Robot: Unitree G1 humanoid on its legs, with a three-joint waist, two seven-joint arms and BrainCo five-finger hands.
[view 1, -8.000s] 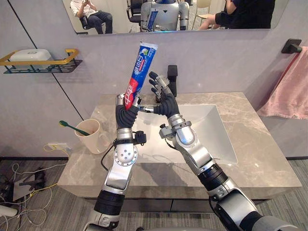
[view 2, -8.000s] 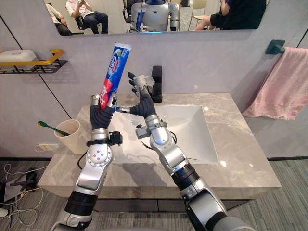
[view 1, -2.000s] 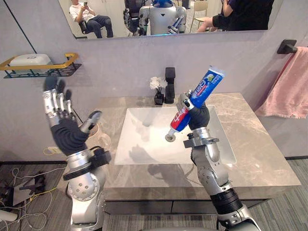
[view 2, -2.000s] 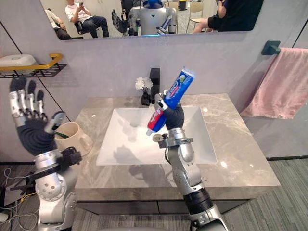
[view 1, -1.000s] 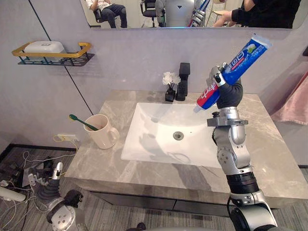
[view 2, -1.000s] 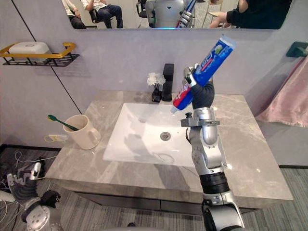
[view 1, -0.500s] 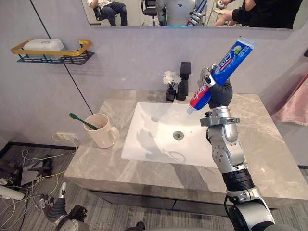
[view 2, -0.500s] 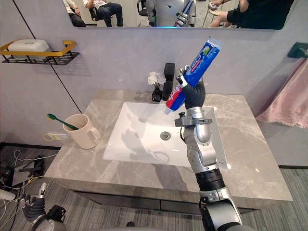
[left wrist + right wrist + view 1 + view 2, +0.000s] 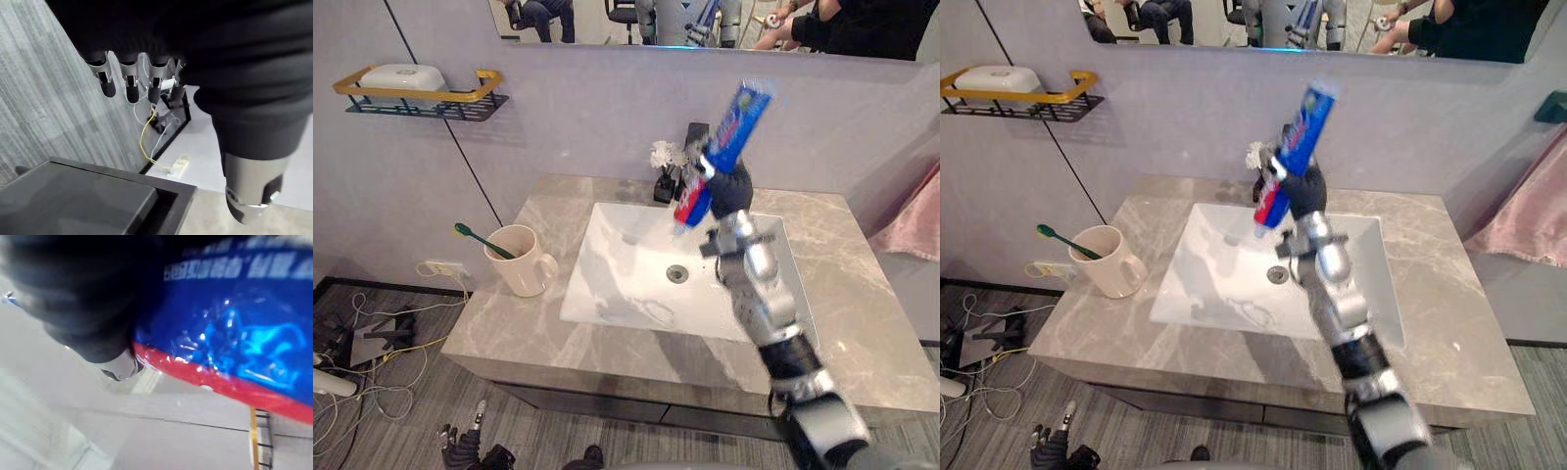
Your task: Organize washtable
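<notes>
Left wrist view shows the left hand point(image 9: 128, 83) relaxed, empty, low below the marble worktop point(image 9: 862, 323). If carried to the beige ceramic mug point(image 9: 521, 264) with green toothbrush point(image 9: 481, 241), well left of the right hand point(image 9: 734, 191), the blue-and-red toothpaste tube point(image 9: 732, 132) might slip into the white basin point(image 9: 607, 284): that clenched hand grips only its lower part, most of it rising above.

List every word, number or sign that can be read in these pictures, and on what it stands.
Toothpaste tube, gripped by the right hand: white print on blue and red, too blurred to read.
Mug: no text visible.
White box on the shelf: no text visible.
</notes>
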